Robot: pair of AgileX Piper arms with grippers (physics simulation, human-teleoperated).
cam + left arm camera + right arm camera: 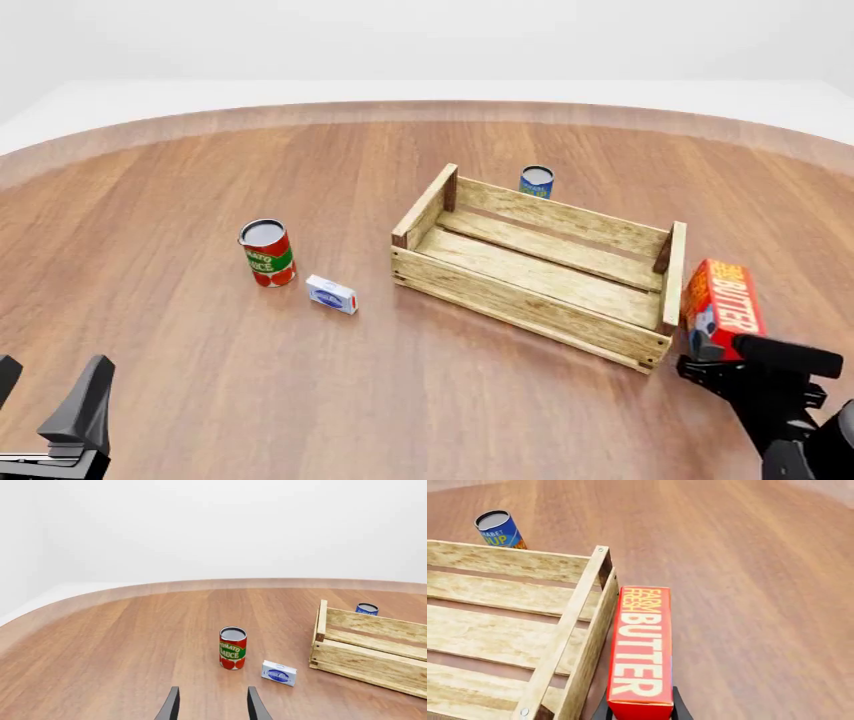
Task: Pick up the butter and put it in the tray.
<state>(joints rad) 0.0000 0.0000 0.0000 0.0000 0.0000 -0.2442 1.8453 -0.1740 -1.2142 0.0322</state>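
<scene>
Butter, a stiff, light carton, sits clamped at one end in my right pincer, just outside the tray wall at its 4 o'clock; smooth faces may slip. My left pincer hangs apart.

Tomato can left of small box; tray right; butter beside tray's right end.

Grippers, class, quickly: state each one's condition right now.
Left gripper: open, holding nothing.
Right gripper: shut on the butter, beside the tray.
</scene>
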